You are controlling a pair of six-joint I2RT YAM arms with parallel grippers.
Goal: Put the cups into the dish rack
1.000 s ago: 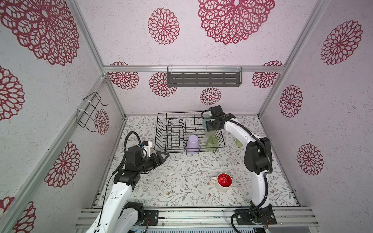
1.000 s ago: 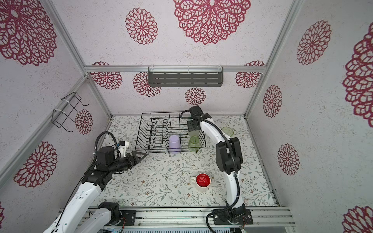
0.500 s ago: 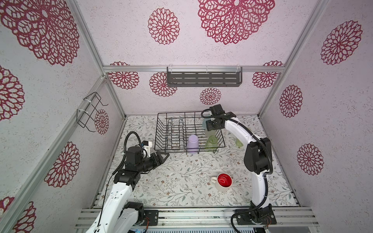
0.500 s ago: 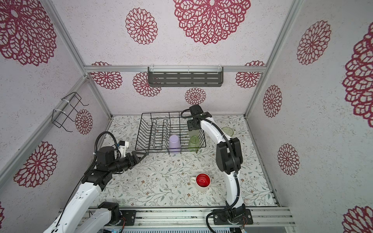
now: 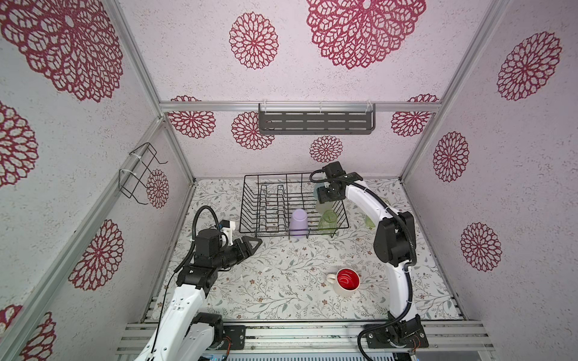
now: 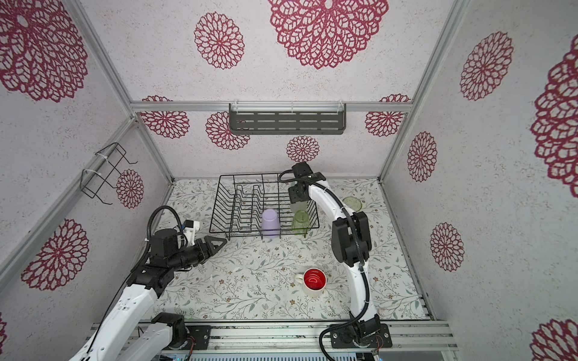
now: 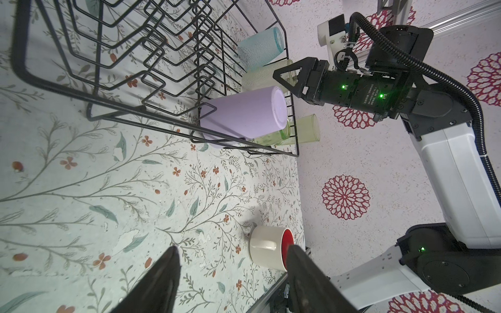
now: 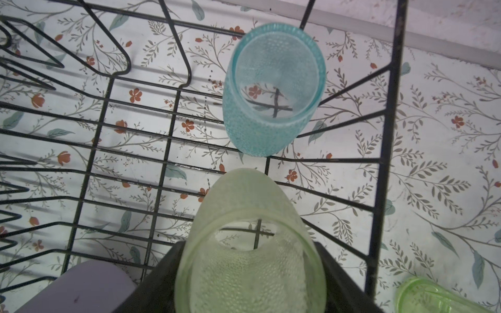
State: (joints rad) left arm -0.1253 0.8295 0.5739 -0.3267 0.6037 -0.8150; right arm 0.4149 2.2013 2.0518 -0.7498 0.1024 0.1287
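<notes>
Right wrist view, item in hand: the frosted pale-green tumbler (image 8: 249, 271) is sitting mouth-up between the two black fingers (image 8: 160, 276) of the right hand (image 5: 324, 197), which is opening slightly around it. Both fingers are appearing to touch its wall, though whether they are pressing or only resting there is not showing. Change over the last second: next to none in both top views. The right arm is staying over the far right corner of the dish rack (image 5: 243, 203), the tumbler is staying down among the wires, and no cup is shifting place. Reading for the task: the placing of this tumbler is looking all but finished, with letting go as the likely step in hand. Stock inside the rack: the light-blue translucent cup (image 8: 271, 89) is standing mouth-up just beyond the tumbler, toward the back wall. The lilac tumbler (image 5: 298, 222) is standing base-up at the near rail, with one clear-green glass (image 5: 327, 220) beside it. Stock outstanding on the bench (image 5: 275, 265): the second clear-green glass (image 6: 352, 203) is waiting just outside the rack's right side, and the cream mug (image 5: 345, 281) with the red interior is sitting well apart, toward the near edge. Left hand (image 7: 233, 247): the fingers are spreading wide, holding nothing and touching nothing. It is hovering over the bench near the rack's near left corner.
</notes>
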